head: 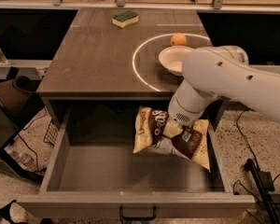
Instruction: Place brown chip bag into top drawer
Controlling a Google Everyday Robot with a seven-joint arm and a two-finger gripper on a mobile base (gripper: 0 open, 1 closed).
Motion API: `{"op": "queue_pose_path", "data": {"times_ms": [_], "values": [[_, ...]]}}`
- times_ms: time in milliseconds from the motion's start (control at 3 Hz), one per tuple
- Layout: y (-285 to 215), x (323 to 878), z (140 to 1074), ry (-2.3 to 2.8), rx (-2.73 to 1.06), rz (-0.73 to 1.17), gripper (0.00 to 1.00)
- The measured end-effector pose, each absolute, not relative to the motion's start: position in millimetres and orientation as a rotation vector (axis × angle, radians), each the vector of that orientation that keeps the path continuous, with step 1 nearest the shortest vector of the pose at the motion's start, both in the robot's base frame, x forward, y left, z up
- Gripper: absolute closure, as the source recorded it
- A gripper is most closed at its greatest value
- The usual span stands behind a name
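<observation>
The brown chip bag [175,136], crinkled dark brown and pale yellow, hangs inside the right half of the open top drawer [102,169], just above its floor. My gripper [173,126] is at the end of the white arm [224,78], which reaches down from the right. It is shut on the bag's upper middle and is mostly hidden by the wrist. The drawer is pulled fully out, with its flat front panel and dark handle [137,214] nearest the camera.
On the table top [93,64] are a white bowl [175,59], an orange [178,39] behind it and a green-yellow sponge [125,18] at the back. Cables and dark objects lie on the floor at both sides.
</observation>
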State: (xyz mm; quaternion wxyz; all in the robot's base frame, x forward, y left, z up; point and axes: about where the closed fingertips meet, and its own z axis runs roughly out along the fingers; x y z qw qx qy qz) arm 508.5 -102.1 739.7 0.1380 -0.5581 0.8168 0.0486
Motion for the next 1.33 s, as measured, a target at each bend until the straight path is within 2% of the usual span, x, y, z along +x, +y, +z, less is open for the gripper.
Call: {"op": "queue_pose_path", "data": {"times_ms": [667, 1000, 1333], "values": [[-105.9, 506.6, 739.3, 2.384, -1.609, 0.111, 0.52], [-105.7, 505.7, 740.2, 2.383, -1.611, 0.109, 0.21], [-105.6, 505.2, 740.8, 2.382, -1.611, 0.107, 0.01]]}}
